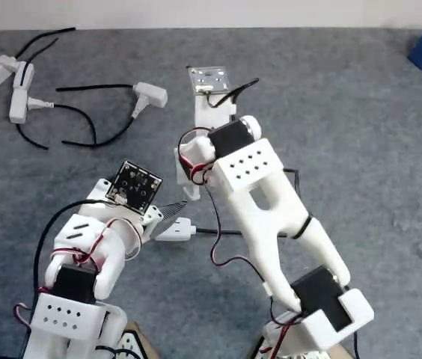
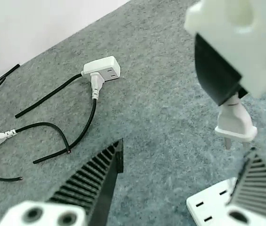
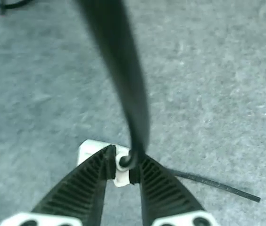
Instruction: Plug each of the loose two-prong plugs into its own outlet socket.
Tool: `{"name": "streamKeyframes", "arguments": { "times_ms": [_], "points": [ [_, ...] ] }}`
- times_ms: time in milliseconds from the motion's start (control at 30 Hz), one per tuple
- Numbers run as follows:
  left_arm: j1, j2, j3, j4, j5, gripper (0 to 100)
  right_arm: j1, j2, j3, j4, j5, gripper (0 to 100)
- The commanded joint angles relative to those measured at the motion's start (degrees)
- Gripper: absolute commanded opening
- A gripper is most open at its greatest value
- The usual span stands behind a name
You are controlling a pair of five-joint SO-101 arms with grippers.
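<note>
Insertion of one plug is the step in hand, judging from how things lie on the grey table (image 1: 361, 149). The right arm (image 1: 271, 209) stretches up the middle of the high view, and the left arm (image 1: 84, 262) sits at the lower left.

A white outlet block (image 2: 211, 207) lies at the lower right of the left wrist view, slots facing up, just beside one finger of the left claw (image 2: 186, 146). That claw is spread wide and pinches nothing. Above the block hangs the white plug (image 2: 234, 126), its black cord (image 3: 123, 70) running up out of the right wrist view. The right claw (image 3: 123, 161) is pressed together on the cord just above the plug's body. The prongs (image 2: 227, 141) point downward, apart from the block and a little off to one side of its slots.

Two finished pairs (image 1: 20, 93) lie well apart in the upper left of the high view, with a third, a mated adapter (image 2: 105, 70), nearer the middle.

The next move likely calls for sliding the plug over one pair of slots, squaring the prongs to them, then pressing straight down. The block looks light, so the left claw may need to steady it.
</note>
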Motion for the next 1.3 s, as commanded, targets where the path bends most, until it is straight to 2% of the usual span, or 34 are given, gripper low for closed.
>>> {"name": "streamKeyframes", "arguments": {
  "times_ms": [0,367,533,967,1100,1267],
  "points": [
    [0.5,-0.6,-2.2,0.2,0.7,38,-1.7,-3.2,-6.0,3.4,-1.7,0.8],
    [0.0,-0.6,-0.9,0.0,0.4,38,-3.6,-3.4,-8.4,9.8,-0.2,0.8],
    [-2.1,-0.6,0.6,-3.0,0.4,38,-3.4,-3.4,-8.3,10.7,0.8,0.8],
    [-3.7,-1.2,0.2,-2.3,0.4,38,0.1,-3.0,2.2,2.3,2.2,0.8],
    [-9.2,-0.8,-1.8,-2.1,0.4,38,0.1,-3.2,4.7,2.4,1.8,0.8],
    [-18.0,-0.7,-2.2,-2.3,0.6,38,-1.8,-3.1,8.8,0.0,-2.5,0.8]
  ]
}}
